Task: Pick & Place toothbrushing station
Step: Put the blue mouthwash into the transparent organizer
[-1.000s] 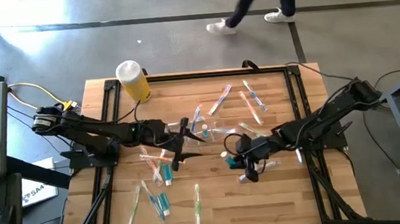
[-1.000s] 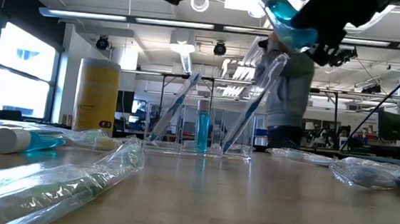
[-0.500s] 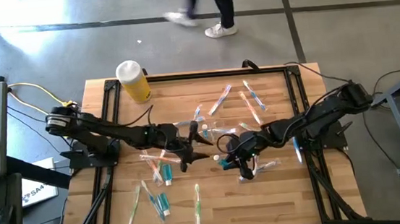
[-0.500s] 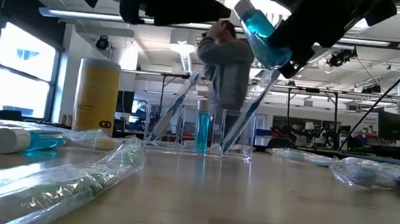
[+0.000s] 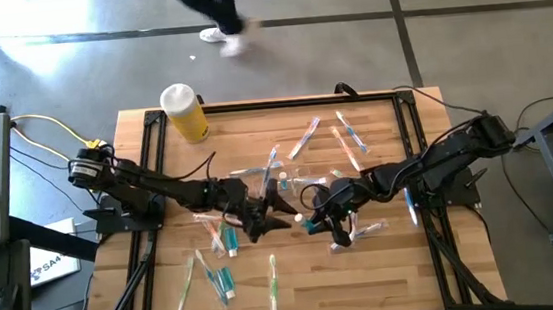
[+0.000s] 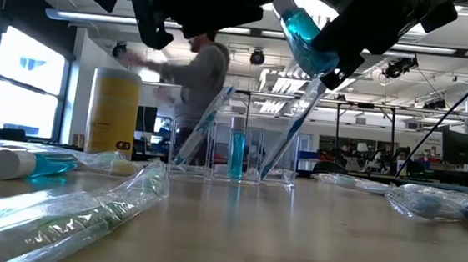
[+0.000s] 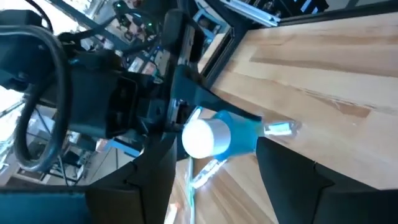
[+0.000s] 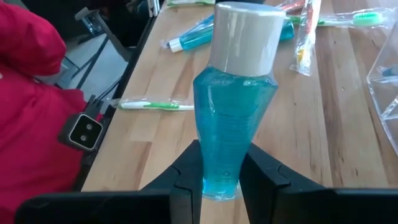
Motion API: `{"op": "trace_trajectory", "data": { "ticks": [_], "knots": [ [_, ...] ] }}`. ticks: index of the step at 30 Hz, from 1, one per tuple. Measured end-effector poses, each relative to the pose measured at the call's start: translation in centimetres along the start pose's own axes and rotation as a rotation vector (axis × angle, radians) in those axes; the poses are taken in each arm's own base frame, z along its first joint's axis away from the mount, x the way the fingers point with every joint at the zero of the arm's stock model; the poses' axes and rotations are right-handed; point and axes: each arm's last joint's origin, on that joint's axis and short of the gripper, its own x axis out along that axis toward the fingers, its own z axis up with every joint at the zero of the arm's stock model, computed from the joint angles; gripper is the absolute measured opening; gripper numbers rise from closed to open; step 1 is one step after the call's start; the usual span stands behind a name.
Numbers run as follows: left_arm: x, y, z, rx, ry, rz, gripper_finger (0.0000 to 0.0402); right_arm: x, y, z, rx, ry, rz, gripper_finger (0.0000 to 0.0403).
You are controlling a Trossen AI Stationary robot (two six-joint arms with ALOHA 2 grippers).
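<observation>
My right gripper (image 5: 320,221) is shut on a teal tube (image 8: 233,112) with a white cap, held above the table's middle. My left gripper (image 5: 282,215) faces it, open. In the left wrist view the tube's cap (image 7: 205,137) shows between the left fingers, with a gap on each side. The clear container (image 6: 232,152) stands on the table behind them. Toothbrushes lean in it and a teal tube stands upright in it. More toothbrushes (image 5: 350,138) and tubes (image 5: 225,278) lie loose on the wood. My right gripper pinches the tube's flat teal end (image 8: 221,186) between its two fingers (image 8: 186,180). The tube sticks out past the fingertips, with its white cap (image 6: 284,3) pointing toward the left gripper. It is tilted, cap higher, and lifted clear of the table.
A yellow bottle (image 5: 184,111) with a white cap stands at the far left corner. Wrapped toothbrushes (image 6: 69,210) lie near the low camera and at the right (image 6: 438,201). A person walks on the floor beyond the far edge (image 5: 214,15).
My left gripper has moved down and toward the right and near edges, rolling about its own axis, and now faces the tube's cap. My right gripper has carried the tube a little toward the left, tilted and clear of the table. The person has walked leftward.
</observation>
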Motion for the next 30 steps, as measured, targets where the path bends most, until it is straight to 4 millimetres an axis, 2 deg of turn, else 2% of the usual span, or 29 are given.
{"op": "trace_trajectory", "data": {
  "ticks": [4, 17, 30],
  "knots": [
    [0.1, 0.4, 0.3, 0.007, -0.006, 0.01, 0.0213, 0.0, 0.1, 0.0, -0.003, -0.004, 0.008, 0.007],
    [1.0, 3.1, 2.4, -0.005, 0.057, -0.144, 0.0213, 0.0, 0.3, 0.2, -0.006, -0.014, 0.064, 0.0069],
    [5.1, 2.7, 1.7, 0.008, 0.11, -0.27, 0.0213, 0.0, 0.2, 0.0, -0.001, 0.008, 0.064, 0.0069]
  ]
}}
